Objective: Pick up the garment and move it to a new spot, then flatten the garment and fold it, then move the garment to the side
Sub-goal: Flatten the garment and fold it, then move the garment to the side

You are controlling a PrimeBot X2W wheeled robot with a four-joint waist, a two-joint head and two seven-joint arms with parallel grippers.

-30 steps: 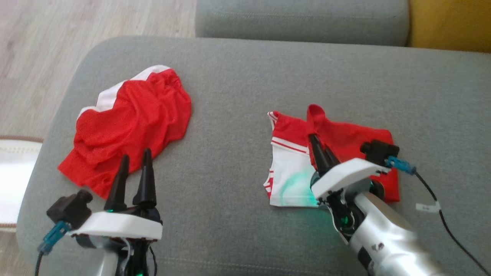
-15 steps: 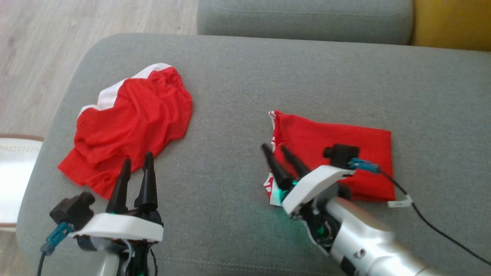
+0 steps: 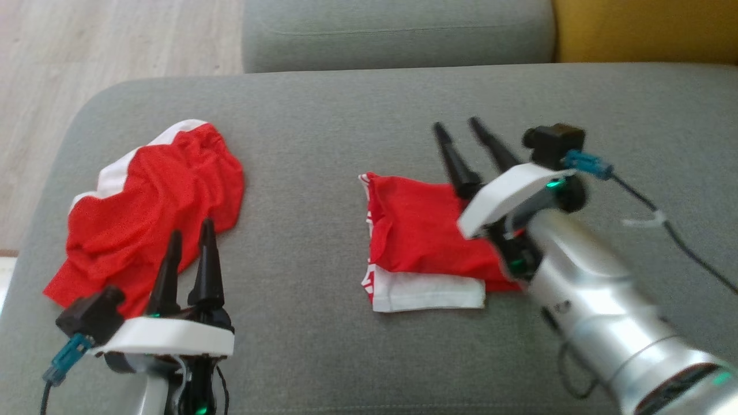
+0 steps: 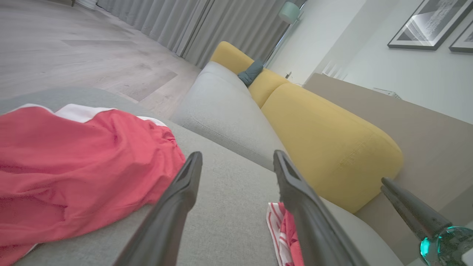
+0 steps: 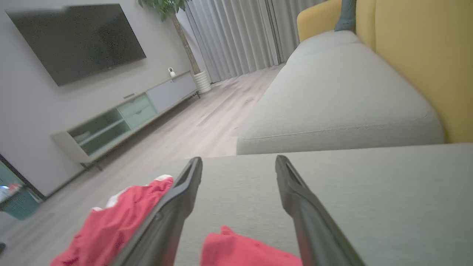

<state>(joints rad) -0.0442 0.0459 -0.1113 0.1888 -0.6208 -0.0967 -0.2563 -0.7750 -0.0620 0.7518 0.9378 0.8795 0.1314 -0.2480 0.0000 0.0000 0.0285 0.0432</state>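
The garment (image 3: pixel 424 236), red with a white striped part, lies folded on the grey cushion (image 3: pixel 323 150), its red layer over a white strip along the near edge. My right gripper (image 3: pixel 456 124) hovers open above its far right corner, holding nothing; the right wrist view has the red fold (image 5: pixel 251 251) just below that open gripper (image 5: pixel 238 160). At the lower left my left gripper (image 3: pixel 191 227) stands open and empty over the near edge of a second, crumpled red and white garment (image 3: pixel 150 207). The left wrist view has this open gripper (image 4: pixel 236 155) beside the crumpled cloth (image 4: pixel 74 166).
Behind the cushion sit another grey seat (image 3: pixel 398 29) and a yellow backrest (image 3: pixel 646 29). Wooden floor (image 3: pixel 86 52) runs along the left. A black cable (image 3: pixel 674 236) trails from my right wrist. A TV (image 5: pixel 77 37) and low cabinet (image 5: pixel 122 122) stand far off.
My right gripper opened, let go of the red layer it had laid over the white part, then rose and moved to the far side. The camera shifted. The left arm moved slightly.
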